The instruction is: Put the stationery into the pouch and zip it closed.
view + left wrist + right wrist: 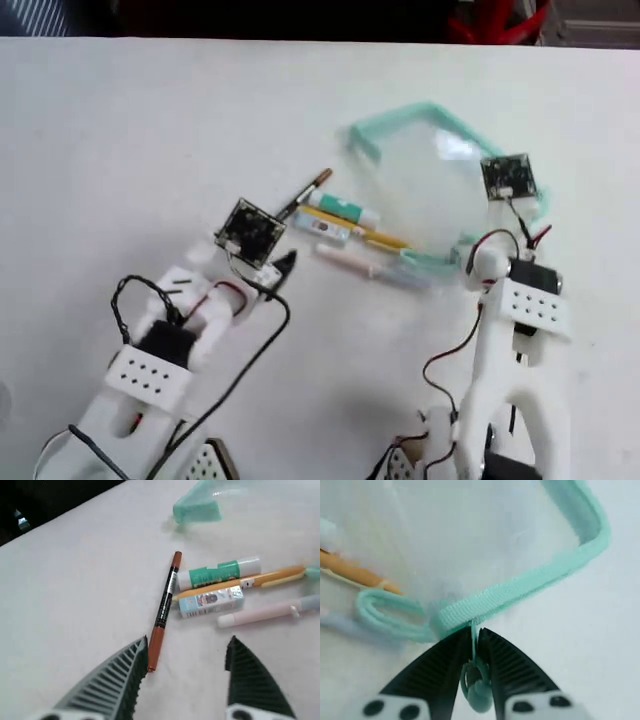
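A clear pouch [430, 180] with mint-green trim lies on the white table. In the right wrist view my right gripper [474, 640] is shut on the pouch's mint zipper pull [475, 680] at the trim's corner. Beside the pouch lie a brown and black pen [164, 607], a green and white glue stick [217, 572], an orange pencil [240, 583], a small boxed eraser [210, 601] and a pale pink pen [265, 612]. My left gripper [187, 652] is open just short of the brown pen's end, with nothing between its fingers.
The table's far edge [320, 38] meets a dark background with a red object [495, 20]. Cables [250, 350] trail from both arms near the front edge. Bare table lies to the left.
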### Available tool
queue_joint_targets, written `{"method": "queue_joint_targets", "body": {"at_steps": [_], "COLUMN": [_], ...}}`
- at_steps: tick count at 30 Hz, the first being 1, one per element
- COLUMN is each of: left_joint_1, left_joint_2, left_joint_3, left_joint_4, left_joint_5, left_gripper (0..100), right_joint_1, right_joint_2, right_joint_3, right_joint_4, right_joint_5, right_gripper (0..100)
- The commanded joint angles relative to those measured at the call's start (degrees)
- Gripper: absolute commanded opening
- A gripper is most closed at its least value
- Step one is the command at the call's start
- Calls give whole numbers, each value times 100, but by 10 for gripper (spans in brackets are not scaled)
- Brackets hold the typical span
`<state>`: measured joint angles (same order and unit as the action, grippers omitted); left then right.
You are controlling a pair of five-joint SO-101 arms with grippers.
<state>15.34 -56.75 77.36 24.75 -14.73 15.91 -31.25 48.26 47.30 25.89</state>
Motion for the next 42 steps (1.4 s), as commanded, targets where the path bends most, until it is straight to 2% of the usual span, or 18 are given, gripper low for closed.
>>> {"method": "queue_joint_targets", "body": {"at_steps": [1, 6, 13, 18, 21, 24, 29, 32, 38, 42], "left_joint_1": [57, 84, 110, 585, 901, 822, 92, -92, -338, -620], "left_joint_2": [-101, -110, -110, -110, -110, -110, -110, -110, -110, -110], "left_joint_3": [-378, -1292, -2629, -3613, -3938, -3991, -3780, -3552, -2690, -1969], "left_joint_4": [589, 1864, 3015, 4053, 4413, 4695, 4782, 4598, 3895, 2989], "left_joint_5": [-70, -105, -835, -1336, -1530, -2101, -2655, -2444, -1916, -932], "left_gripper": [294, 295, 332, 330, 329, 328, 327, 317, 257, 260], "right_joint_1": [-154, -426, -1314, -1710, -1736, -1490, -1068, -1174, -1508, -1490], "right_joint_2": [-356, -198, 857, 1974, 2343, 2352, 2132, 1499, -708, -1824], "right_joint_3": [-1327, -3182, -6549, -9143, -10101, -9618, -7736, -6708, -4703, -3226], "right_joint_4": [884, 1991, 3741, 4971, 5156, 5156, 5156, 5156, 5121, 5033], "right_joint_5": [18, 44, 9, 9, 9, 9, 0, 35, 237, 607], "right_gripper": [18, 18, 18, 18, 18, 18, 18, 18, 18, 18]}}
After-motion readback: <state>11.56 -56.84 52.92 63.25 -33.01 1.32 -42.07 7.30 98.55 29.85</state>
